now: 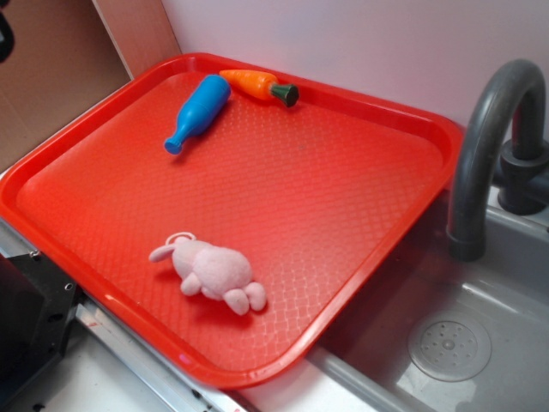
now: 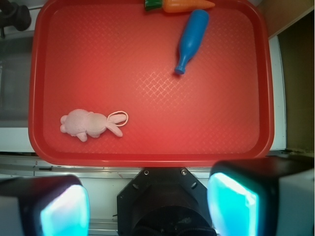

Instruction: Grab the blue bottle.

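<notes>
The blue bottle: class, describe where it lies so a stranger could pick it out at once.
Start at the big red tray beside the grey sink. Along the tray's far edge, by the wall, two toys lie close together. The blue bottle is the bright blue one with a narrow neck pointing into the tray; its neighbour is an orange carrot with a dark green top, and the pink plush rabbit lies well apart, near the front edge.

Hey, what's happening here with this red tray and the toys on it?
Nothing is being handled yet. The robot's tool hangs open near one edge of the tray, with nothing between its pads. The blue bottle it is meant to grab lies on its side at the far end of the tray, its base close to a toy carrot by the rim. A pink plush bunny lies apart from them, nearer the tool. A grey sink with a faucet sits beside the tray.
</notes>
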`<state>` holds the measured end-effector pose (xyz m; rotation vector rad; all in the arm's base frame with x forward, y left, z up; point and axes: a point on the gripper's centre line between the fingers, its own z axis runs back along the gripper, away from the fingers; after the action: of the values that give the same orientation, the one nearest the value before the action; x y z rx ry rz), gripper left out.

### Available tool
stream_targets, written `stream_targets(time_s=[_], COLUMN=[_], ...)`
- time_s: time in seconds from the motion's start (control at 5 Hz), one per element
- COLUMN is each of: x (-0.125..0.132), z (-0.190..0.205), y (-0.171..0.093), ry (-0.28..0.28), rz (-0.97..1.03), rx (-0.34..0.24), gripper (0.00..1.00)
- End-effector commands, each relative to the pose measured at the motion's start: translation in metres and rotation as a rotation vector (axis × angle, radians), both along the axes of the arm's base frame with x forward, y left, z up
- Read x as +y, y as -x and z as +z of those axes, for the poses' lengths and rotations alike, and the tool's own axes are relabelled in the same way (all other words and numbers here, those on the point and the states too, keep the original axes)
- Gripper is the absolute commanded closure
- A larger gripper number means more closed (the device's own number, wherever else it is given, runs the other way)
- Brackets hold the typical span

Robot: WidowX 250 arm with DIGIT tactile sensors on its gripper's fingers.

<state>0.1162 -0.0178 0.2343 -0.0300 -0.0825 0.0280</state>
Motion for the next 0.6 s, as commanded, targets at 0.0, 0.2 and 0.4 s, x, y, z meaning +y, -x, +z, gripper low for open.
stream_targets(time_s=[0.0, 0.2, 0.4], x=[0.0, 0.015, 0.021], z=[0.0, -0.011, -0.02], y=[0.0, -0.013, -0.02], ry=[0.0, -0.013, -0.043], rz=[0.0, 0.099, 0.189], rx=[0.0, -0.003, -0.019], gripper=[0.0, 0.0, 0.0])
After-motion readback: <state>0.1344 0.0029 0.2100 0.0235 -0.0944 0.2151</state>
